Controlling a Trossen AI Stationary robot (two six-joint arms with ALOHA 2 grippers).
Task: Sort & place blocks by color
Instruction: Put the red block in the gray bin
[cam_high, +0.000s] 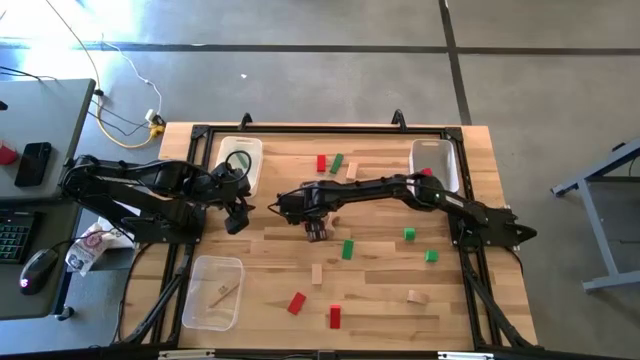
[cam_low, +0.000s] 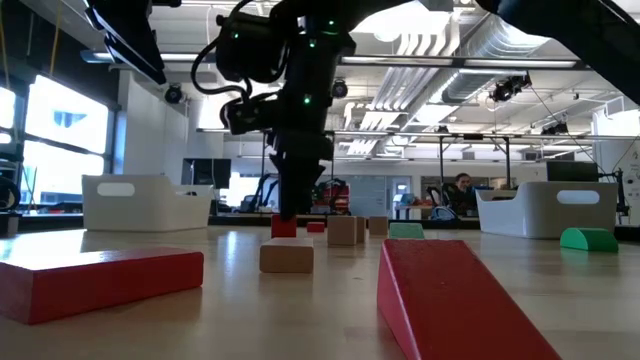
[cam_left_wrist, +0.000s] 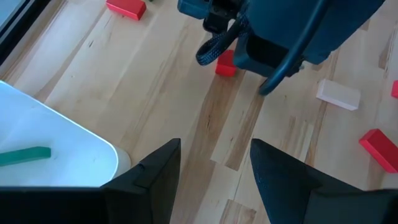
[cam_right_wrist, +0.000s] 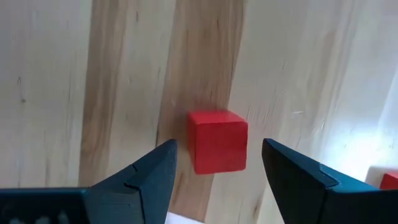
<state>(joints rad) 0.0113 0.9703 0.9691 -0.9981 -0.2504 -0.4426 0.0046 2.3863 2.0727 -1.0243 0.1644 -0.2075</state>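
Observation:
A small red cube (cam_right_wrist: 217, 140) rests flat on the wooden table, a little left of centre. My right gripper (cam_right_wrist: 217, 152) hangs open just above it, pointing steeply down, one finger on each side and neither touching. In the low view the cube (cam_low: 284, 227) shows directly below the right gripper (cam_low: 292, 205). In the high view the right gripper (cam_high: 317, 232) hides the cube. My left gripper (cam_left_wrist: 214, 155) waits open, raised, beside the far-left bin (cam_high: 240, 160). Red, green and plain wooden blocks lie scattered over the table.
A green block (cam_left_wrist: 25, 155) lies in the far-left bin. The far-right bin (cam_high: 435, 165) holds something red, and the near-left bin (cam_high: 212, 292) holds a wood piece. Nearest loose blocks: green (cam_high: 347, 248), plain wood (cam_high: 317, 273), red (cam_high: 296, 302). Bare table surrounds the cube.

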